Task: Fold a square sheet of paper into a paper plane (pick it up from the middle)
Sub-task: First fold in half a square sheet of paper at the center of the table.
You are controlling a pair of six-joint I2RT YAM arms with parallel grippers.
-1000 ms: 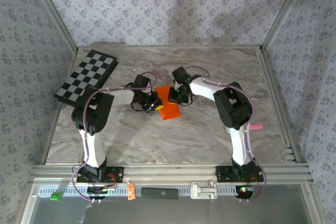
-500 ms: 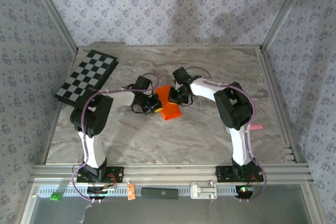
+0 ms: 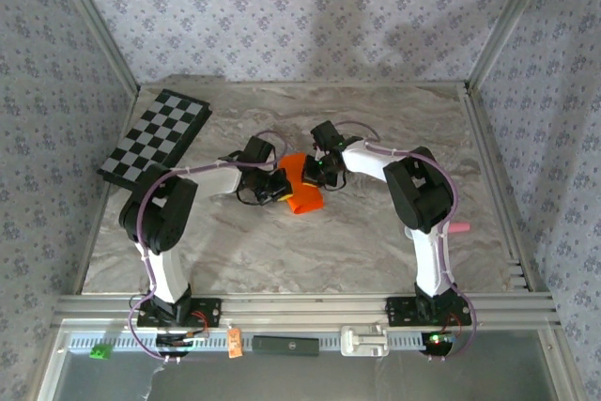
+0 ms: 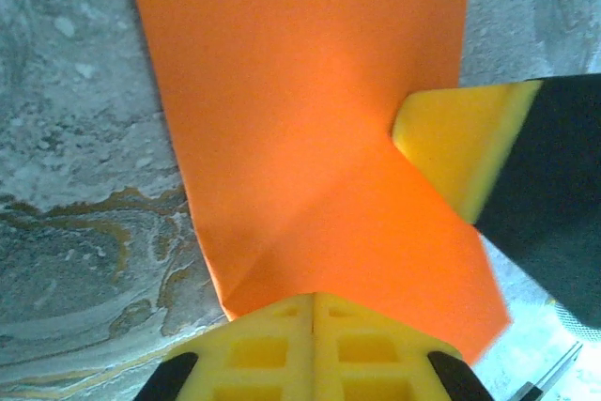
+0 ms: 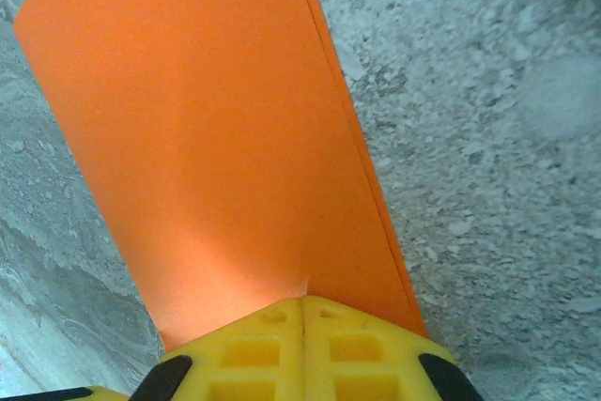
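**Both end effectors closed on the orange paper**

Top view: The paper (image 3: 304, 187) lies on the marbled surface (image 3: 376, 241) with its near end curled up, creased into a strip narrower than a square. The left end effector (image 3: 279, 186) meets the paper's left edge and the right end effector (image 3: 318, 175) meets its right edge, so the paper sits between them. The two arms reach in from either side of it. A checkerboard (image 3: 155, 136) lies well apart from the paper, to its far left. A small pink thing (image 3: 458, 228) sits well to the paper's right, by the surface's edge.

Left wrist view: The left end effector (image 4: 313, 312) is closed, its yellow tips pressed together with no gap. They sit at the paper's (image 4: 300, 119) near edge, beside a small folded corner. Whether a layer of paper is pinched between them cannot be told. At the paper's right edge a yellow pad (image 4: 455, 147) of the right end effector touches it, and a crease runs from that spot.

Right wrist view: The right end effector (image 5: 302, 316) is closed too, tips together. The paper (image 5: 207, 119) spreads away from those tips, with a short wrinkle just where they meet. A doubled edge shows along the paper's right side. Grey surface (image 5: 488, 138) lies on both sides of the paper.
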